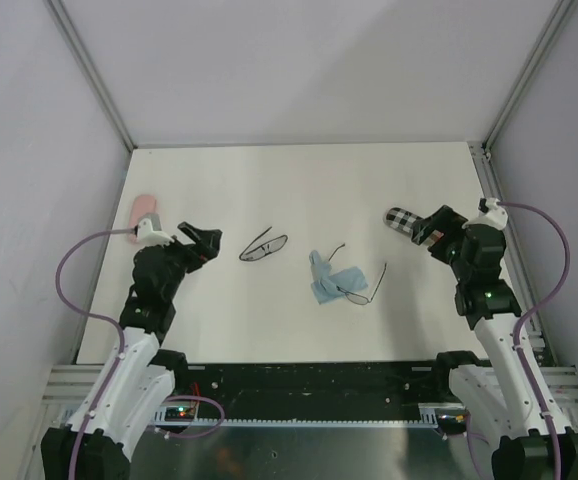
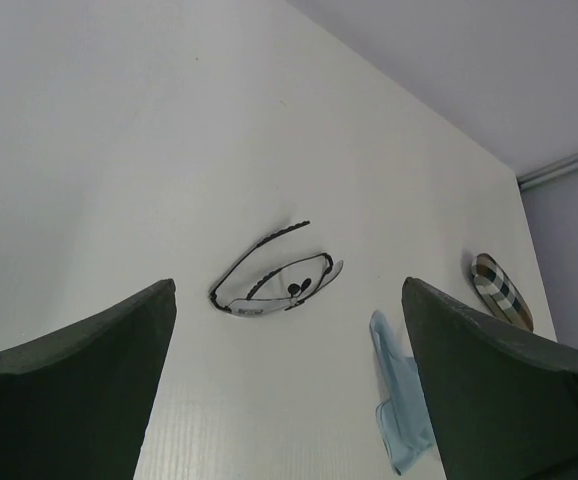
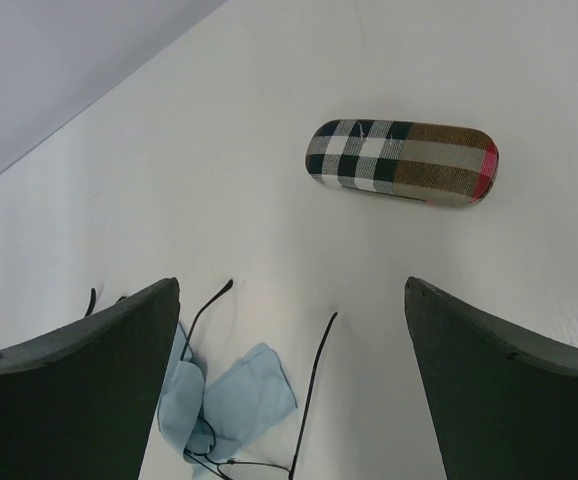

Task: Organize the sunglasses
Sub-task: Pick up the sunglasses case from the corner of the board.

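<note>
A black-rimmed pair of sunglasses (image 1: 264, 246) (image 2: 274, 280) lies folded on the white table, just right of my left gripper (image 1: 201, 240) (image 2: 289, 300). That gripper is open, empty, and points at the pair. A thin wire pair (image 1: 357, 287) (image 3: 314, 400) lies with its arms spread, its lenses resting on a light blue cloth (image 1: 327, 281) (image 3: 234, 395) (image 2: 401, 400). My right gripper (image 1: 431, 230) (image 3: 291, 285) is open and empty too, hovering right of the wire pair and close to the case.
A checkered oblong case (image 1: 404, 220) (image 3: 401, 162) (image 2: 499, 290) lies shut at the table's right, beside the right gripper. A pink object (image 1: 146, 208) sits at the left edge behind the left arm. Grey walls enclose the table (image 1: 299, 180).
</note>
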### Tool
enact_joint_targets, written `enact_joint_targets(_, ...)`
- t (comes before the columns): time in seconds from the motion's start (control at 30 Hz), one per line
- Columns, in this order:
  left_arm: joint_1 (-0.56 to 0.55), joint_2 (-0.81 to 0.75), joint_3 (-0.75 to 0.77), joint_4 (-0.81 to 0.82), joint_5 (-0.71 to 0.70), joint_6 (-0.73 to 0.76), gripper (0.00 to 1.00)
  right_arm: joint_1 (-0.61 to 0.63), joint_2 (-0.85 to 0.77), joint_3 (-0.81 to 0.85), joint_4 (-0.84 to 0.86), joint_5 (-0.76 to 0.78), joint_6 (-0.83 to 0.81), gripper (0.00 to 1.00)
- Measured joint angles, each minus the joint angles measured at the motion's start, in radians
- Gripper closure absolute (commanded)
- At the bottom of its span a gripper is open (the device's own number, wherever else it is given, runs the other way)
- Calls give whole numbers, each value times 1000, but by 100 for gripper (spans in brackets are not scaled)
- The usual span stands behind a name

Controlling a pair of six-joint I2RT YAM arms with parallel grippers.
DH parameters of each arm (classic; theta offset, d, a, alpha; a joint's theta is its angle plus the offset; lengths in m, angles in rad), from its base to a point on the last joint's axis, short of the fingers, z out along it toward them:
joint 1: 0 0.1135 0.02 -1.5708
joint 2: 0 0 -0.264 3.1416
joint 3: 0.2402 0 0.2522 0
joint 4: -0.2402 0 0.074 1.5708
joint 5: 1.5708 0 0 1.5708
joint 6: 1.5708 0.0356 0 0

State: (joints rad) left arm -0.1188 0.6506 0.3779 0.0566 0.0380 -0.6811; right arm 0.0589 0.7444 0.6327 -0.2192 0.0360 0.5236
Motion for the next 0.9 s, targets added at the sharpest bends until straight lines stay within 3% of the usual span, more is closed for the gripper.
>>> enact_joint_targets(0.2,0,122,72,-3,-102,20,0,21,40,-14,29,-13,-4,1)
enact_joint_targets(0.43,55,443,267,-8,-226,98,0,75,185,-38,48,-106,-39,1)
enact_joint_targets(0.7,113,695,519,-45,-398,283,0,158,183,-47,63,-125,-72,1)
enact_joint_targets(0.9,267,852,703,-100,-377,348,0,188,140,-48,63,-133,-88,1)
